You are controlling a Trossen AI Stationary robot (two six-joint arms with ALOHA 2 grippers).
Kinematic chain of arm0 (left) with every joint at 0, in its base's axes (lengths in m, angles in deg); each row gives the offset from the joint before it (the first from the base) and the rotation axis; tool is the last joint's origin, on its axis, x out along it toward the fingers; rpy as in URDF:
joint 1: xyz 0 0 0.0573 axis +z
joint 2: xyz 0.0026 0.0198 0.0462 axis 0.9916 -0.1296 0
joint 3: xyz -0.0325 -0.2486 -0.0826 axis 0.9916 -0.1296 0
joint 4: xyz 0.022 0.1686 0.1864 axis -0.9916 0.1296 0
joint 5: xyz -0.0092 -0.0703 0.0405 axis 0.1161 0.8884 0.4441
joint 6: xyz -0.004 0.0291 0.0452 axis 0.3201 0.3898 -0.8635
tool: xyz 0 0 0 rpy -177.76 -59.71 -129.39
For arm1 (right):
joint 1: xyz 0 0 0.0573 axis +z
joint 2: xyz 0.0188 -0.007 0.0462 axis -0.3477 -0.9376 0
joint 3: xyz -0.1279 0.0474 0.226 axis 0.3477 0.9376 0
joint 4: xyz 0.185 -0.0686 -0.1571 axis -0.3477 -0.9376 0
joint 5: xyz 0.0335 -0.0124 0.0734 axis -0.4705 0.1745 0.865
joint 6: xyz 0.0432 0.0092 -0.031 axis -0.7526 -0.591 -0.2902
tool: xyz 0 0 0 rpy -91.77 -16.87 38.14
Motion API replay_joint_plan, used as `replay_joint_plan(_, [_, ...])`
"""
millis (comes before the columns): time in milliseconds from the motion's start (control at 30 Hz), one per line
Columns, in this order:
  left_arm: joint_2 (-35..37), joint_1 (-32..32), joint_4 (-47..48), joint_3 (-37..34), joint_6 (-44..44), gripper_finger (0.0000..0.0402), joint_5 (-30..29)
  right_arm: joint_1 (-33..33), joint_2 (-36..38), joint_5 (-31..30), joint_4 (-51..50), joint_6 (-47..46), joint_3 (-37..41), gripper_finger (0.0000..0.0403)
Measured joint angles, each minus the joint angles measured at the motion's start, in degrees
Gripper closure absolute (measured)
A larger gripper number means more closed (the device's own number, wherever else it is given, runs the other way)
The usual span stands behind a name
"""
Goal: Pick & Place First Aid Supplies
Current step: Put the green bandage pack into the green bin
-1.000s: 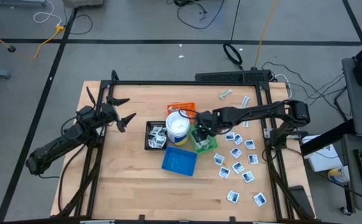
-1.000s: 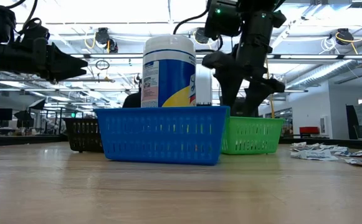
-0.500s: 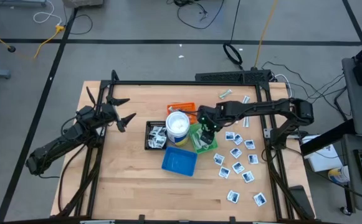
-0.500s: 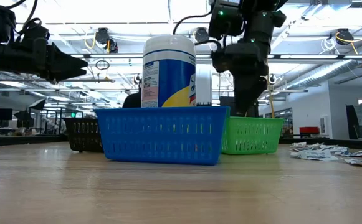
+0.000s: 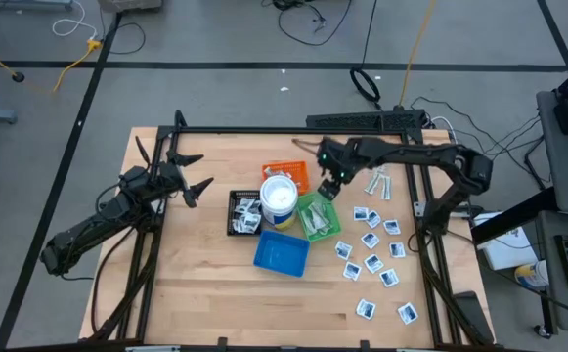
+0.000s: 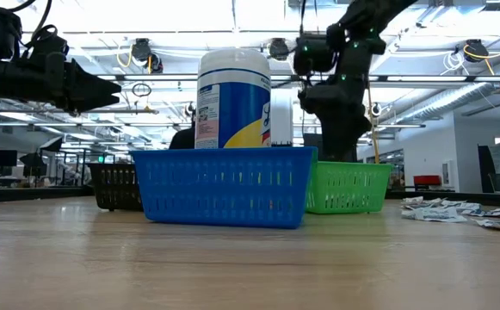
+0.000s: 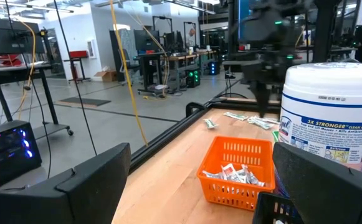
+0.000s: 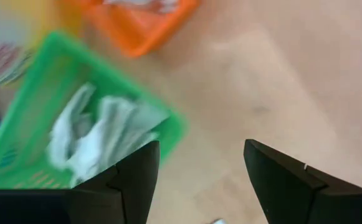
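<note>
Packets (image 5: 373,242) lie scattered on the table (image 5: 196,293) right of the green tray (image 5: 318,217), which holds wrapped strips. Right gripper (image 5: 328,188) hovers above the tray's far edge, jaws spread, empty. Left gripper (image 5: 194,174) waits, spread. Risk: overlapping packets may lift together.

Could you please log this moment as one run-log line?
right hand: open, empty, above table beside green plastic tray | tray holds pale wrapped strips | left hand: open, waiting at left
</note>
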Motion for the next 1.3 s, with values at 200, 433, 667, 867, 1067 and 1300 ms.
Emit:
replay_joint_plan(200, [0.01, 0.00, 0.01, 0.00, 0.00, 0.0004, 0.00, -8.39, 0.00, -2.77, 0.64, 3.56, 0.00, 0.0176])
replay_joint_plan(433, [0.01, 0.00, 0.01, 0.01, 0.00, 0.0004, 0.00, -17.06, 0.00, -7.54, 3.13, 5.78, 0.00, 0.0176])
replay_joint_plan(667, [0.00, 0.00, 0.01, 0.01, 0.00, 0.0004, 0.00, -23.80, 0.00, -9.20, 7.14, 5.23, 0.00, 0.0175])
replay_joint_plan(867, [0.00, 0.00, 0.01, -0.01, 0.00, 0.0004, 0.00, -27.11, -0.02, -9.21, 7.92, 3.79, 0.00, 0.0175])
replay_joint_plan(1067, [0.01, 0.00, 0.00, 0.01, 0.00, 0.0004, 0.00, -27.73, -1.57, -11.78, 8.03, -7.76, 0.00, 0.0185])
replay_joint_plan(1300, [0.02, 0.00, 0.01, 0.01, 0.00, 0.0004, 0.00, -27.86, -5.85, -11.92, 9.11, -19.75, -0.02, 0.0199])
